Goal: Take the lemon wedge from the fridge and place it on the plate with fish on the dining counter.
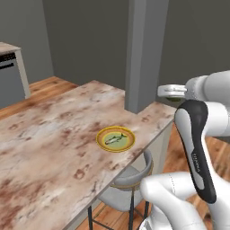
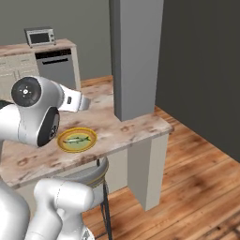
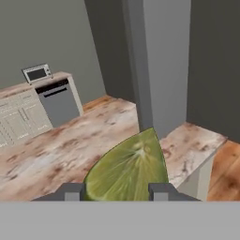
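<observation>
Transport step: my end effector (image 3: 117,191) grips the lemon wedge (image 3: 129,171) above the worktop (image 1: 49,134); next I must lower it over the plate with fish (image 1: 116,138)

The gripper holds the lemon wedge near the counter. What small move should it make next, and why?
Probably carry the lemon wedge over toward the plate with fish before releasing. The gripper is shut on the wedge, and the hand view looks across bare dining counter toward the pillar, so it seems not yet above the plate.
</observation>
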Robot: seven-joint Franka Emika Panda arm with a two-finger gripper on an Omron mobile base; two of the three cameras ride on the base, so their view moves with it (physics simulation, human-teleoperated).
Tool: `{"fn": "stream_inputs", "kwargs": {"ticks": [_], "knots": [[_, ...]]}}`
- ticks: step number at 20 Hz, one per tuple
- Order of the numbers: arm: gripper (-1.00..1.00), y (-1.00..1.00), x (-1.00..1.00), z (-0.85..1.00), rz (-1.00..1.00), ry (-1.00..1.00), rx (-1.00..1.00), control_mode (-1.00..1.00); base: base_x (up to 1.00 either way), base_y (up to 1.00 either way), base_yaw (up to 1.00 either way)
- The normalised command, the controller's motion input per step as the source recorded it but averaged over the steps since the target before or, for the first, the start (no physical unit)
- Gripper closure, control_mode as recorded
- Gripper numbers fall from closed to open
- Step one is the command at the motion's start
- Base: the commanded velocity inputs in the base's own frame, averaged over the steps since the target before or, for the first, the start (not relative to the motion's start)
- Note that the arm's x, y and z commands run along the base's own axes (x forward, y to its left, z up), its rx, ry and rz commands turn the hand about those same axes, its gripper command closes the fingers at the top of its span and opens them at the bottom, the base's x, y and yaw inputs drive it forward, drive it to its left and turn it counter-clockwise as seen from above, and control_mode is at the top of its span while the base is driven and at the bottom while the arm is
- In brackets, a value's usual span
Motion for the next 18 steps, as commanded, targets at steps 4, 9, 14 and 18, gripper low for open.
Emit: {"fn": "stream_inputs", "kwargs": {"ticks": [4, 9, 14, 18], "knots": [[1.0, 0.02, 0.75, -0.31, 0.01, 0.15, -0.04, -1.0, 0.25, 0.01, 0.0], [1.0, 0.34, 1.0, -0.52, 0.02, 0.32, -0.09, -1.0, 0.0, 0.0, 0.0], [1.0, 0.11, 0.69, -0.53, 0.11, 0.15, -0.03, -1.0, 0.0, 0.0, 0.0], [1.0, 0.27, 0.35, -0.78, 0.09, 0.0, -0.04, -1.0, 0.0, 0.0, 0.0]]}}
